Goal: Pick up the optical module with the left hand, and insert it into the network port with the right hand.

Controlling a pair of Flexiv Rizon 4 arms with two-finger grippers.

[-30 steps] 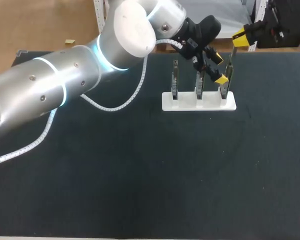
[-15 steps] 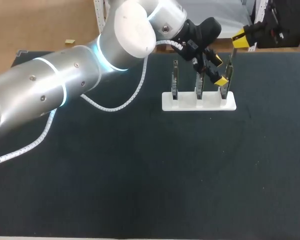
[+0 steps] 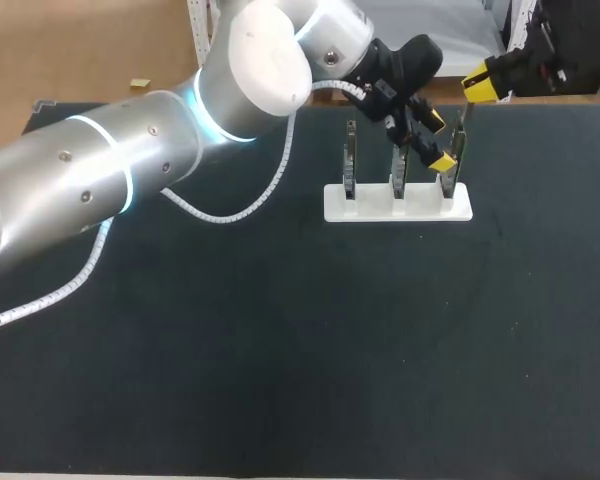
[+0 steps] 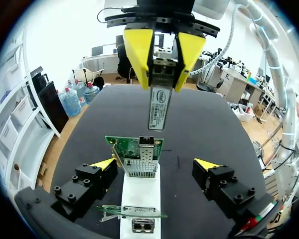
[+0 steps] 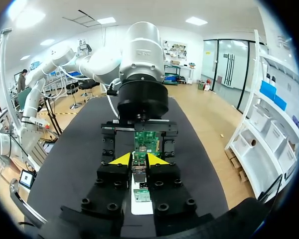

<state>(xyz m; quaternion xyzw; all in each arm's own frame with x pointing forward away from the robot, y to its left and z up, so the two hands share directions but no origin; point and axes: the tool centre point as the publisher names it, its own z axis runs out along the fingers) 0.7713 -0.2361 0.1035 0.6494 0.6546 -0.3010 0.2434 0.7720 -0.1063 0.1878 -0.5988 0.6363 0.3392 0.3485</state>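
R gripper (image 4: 163, 80) clenched on optical module (image 4: 158, 107), upper right of head view, just above network port (image 4: 146, 141). L gripper (image 4: 156, 163) released, flanking card (image 4: 120, 147). Pickup judged done; insertion left.

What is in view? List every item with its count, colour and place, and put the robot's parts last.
table: 1, black, under everything.
stand: 1, white, on the table's far right part.
circuit boards: 3, green in the wrist views, upright in a row in the stand.
module: 1, silver, between the right gripper's fingers, above the boards.
left arm: 1, silver, in from the left, reaching over to the stand.
left gripper: 1, black with yellow tips, open, at the stand with a board between its fingers.
right gripper: 1, black with yellow tips, shut on the module, facing the left gripper across the stand.
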